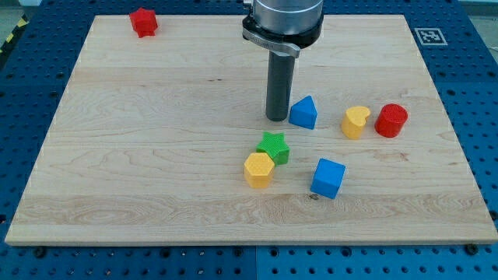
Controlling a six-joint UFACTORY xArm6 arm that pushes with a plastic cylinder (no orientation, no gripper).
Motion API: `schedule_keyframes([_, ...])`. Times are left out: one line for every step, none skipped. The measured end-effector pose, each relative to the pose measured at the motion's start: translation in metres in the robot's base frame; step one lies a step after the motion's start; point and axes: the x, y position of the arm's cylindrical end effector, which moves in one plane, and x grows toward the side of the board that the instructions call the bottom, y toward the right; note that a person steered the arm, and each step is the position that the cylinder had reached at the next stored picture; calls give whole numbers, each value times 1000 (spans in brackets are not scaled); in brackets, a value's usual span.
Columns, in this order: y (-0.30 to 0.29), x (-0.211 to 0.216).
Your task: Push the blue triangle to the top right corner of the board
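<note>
The blue triangle [304,113] sits right of the board's middle, with my tip [277,118] just beside its left face, holding nothing, seemingly placed to shove it rightward. A yellow heart [355,122] and red cylinder [391,120] lie along that side. Below: green star [273,147], yellow hexagon [258,169], blue cube [327,178]. A red star [143,22] rests top left. Pale wood board [156,171] on a blue perforated bench [23,93].

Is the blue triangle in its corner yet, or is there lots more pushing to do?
Not yet. My tip sits right beside the blue triangle, on its left, ready to push. The triangle is near the board's middle, so the whole trip to the top right corner is left.
</note>
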Motion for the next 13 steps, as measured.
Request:
schedule_keyframes([-5,6])
schedule_keyframes([-7,24])
schedule_keyframes([-5,24])
schedule_keyframes([1,24])
schedule_keyframes([24,24])
schedule_keyframes([41,18])
schedule_keyframes([43,-3])
schedule_keyframes([43,-28])
schedule_keyframes([52,-46])
schedule_keyframes([67,-62])
schedule_keyframes([93,-66])
schedule_keyframes([104,-66])
schedule_keyframes([123,-66])
